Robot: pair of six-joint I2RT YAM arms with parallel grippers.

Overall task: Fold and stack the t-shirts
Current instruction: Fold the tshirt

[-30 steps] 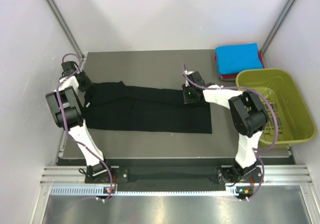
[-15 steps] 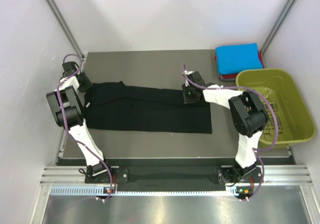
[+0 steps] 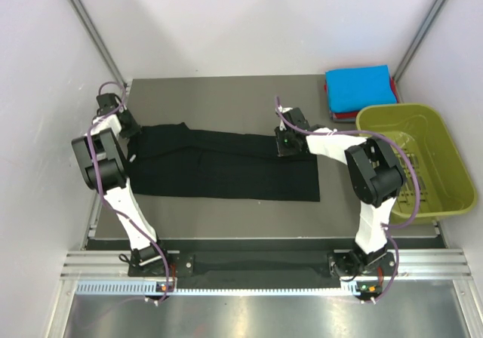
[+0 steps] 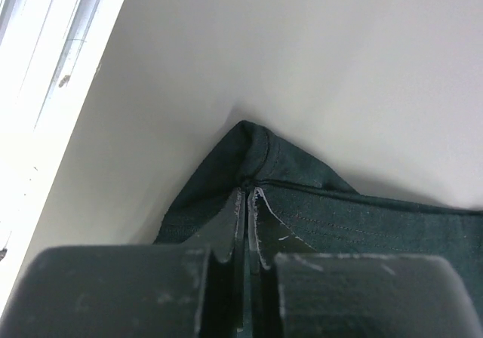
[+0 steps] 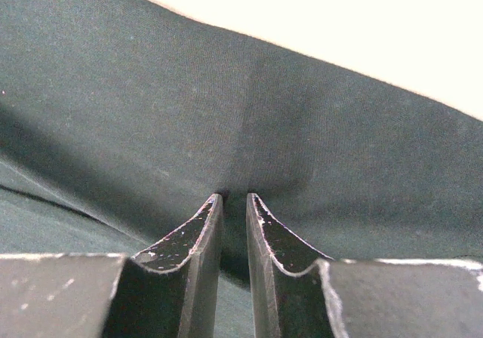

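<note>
From above: long black cloth t-shirt spread flat across grey table; folded bright blue t-shirt stacked on red one at far right, beside olive-green plastic basket.

Left wrist: left gripper pinched tight on shirt corner.

Right wrist: right gripper clamped on cloth fold.

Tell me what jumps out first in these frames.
A long black t-shirt lies stretched across the middle of the table, with the left gripper pinched on its far-left corner and the right gripper pinched inward of its far edge. At the far right, a bright blue folded shirt sits behind an olive-green basket.
</note>
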